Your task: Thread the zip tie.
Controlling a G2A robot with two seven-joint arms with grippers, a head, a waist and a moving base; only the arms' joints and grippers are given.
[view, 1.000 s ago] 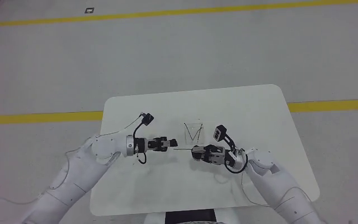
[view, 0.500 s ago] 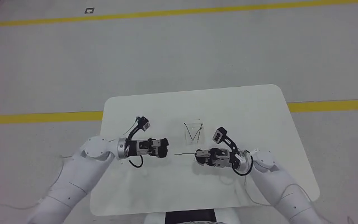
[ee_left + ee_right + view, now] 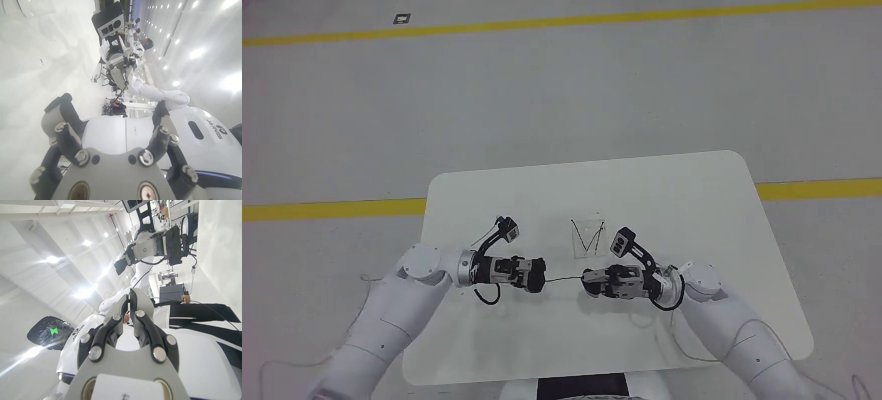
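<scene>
A thin black zip tie [image 3: 562,280] runs level between my two grippers above the white table [image 3: 712,200]. My right gripper [image 3: 588,280] is shut on one end of it, with the fingers pressed together in the right wrist view [image 3: 129,294]. From the left wrist view the right gripper [image 3: 123,86] is farther off, and the zip tie [image 3: 120,93] pokes out of it toward the camera. My left gripper [image 3: 539,276] faces the free tip; its fingers are spread wide [image 3: 112,99] with nothing between them. How close the tip is to the left fingers I cannot tell.
A small clear packet [image 3: 588,235] with dark strips in it lies on the table just behind the grippers. The table's near edge [image 3: 542,378] is close in front of both arms. The far and right parts of the tabletop are bare.
Both grippers have shifted toward the table's near edge, taking the zip tie along. The right gripper has slid a little toward the left one, which has come back closer to the free tip.
</scene>
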